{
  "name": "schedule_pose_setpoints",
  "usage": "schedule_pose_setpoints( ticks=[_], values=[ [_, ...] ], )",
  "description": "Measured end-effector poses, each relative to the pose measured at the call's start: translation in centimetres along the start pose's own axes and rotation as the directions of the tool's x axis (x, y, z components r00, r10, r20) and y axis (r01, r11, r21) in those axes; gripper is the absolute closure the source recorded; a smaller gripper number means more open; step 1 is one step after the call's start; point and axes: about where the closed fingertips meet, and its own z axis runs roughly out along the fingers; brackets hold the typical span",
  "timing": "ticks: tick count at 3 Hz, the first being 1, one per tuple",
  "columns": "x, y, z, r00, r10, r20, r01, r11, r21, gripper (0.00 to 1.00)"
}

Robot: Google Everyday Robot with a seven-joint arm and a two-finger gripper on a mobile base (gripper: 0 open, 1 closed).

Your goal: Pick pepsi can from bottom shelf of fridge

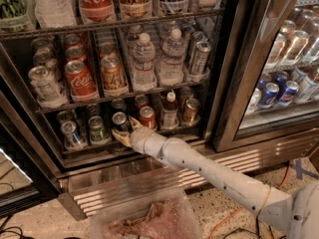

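your gripper (125, 129) reaching into the fridge (227, 83), down at the bottom shelf (84, 150), fingers spread apart, not clamped on anything, pepsi can (120, 120) between its fingers, sitting between green can (97, 129) and red can (147, 117)

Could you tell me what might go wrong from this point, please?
The tool sits open at the front of the bottom shelf, around the pepsi can. The green can and red can stand close on either side, so a finger might knock one over. An off-centre closing might also push the pepsi can backwards.
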Motion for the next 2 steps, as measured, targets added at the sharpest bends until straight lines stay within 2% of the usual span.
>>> schedule_pose_setpoints(
  ticks=[1, 2],
  values=[
    [0.1, 0.0, 0.1, 1.0, 0.001, -0.001, -0.001, 1.0, 0.001, 0.88],
    [-0.9, 0.4, -0.3, 1.0, -0.009, -0.016, 0.009, 0.9999, -0.01, 1.0]
  ],
)
